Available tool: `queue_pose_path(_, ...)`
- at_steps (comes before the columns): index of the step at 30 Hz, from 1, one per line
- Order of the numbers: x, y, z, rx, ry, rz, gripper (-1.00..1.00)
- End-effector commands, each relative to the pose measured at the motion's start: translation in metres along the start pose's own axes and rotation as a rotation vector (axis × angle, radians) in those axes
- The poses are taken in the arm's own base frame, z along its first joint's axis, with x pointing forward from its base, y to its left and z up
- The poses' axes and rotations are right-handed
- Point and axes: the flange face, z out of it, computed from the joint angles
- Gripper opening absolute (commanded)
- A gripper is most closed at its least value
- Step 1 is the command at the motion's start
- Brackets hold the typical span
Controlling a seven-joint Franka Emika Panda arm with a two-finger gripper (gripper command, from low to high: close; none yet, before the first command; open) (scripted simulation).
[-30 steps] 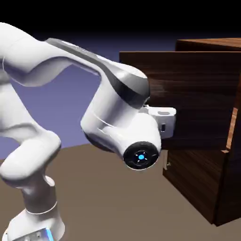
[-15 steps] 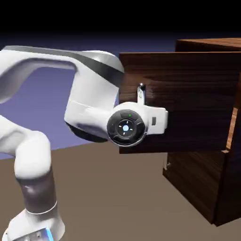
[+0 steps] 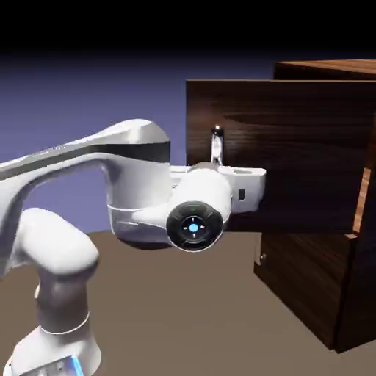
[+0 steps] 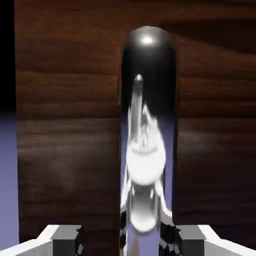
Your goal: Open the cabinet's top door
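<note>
Top door point(image 3: 294, 158) already swung well out from cabinet point(image 3: 356, 294), gripper point(image 4: 129, 241) lined up astride its silver bar handle point(image 4: 149, 65), presumably to pull it wider, jaws parted, handle between, right-hand pad in view near or touching, other apart, no firm grip.

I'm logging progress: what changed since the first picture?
The arm shifted down and to the exterior view's left, uncovering the handle. The jaws now stand open, either side of it in the hand view; earlier grip can't be told. The top door stayed swung open.
</note>
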Motion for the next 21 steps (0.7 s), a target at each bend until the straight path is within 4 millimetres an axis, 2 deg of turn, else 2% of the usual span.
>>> queue_pose_path(1,0.004,0.005,-0.005,0.033,-0.010,0.002,-1.00)
queue_pose_path(10,0.033,0.037,-0.065,0.199,-0.168,0.001,-1.00)
queue_pose_path(18,0.061,0.066,-0.105,0.322,-0.290,0.000,-1.00)
queue_pose_path(19,0.061,0.066,-0.105,0.322,-0.290,0.000,1.00)
queue_pose_path(20,0.061,0.066,-0.105,0.322,-0.290,0.000,1.00)
queue_pose_path(21,0.065,0.070,-0.115,0.322,-0.289,-0.001,1.00)
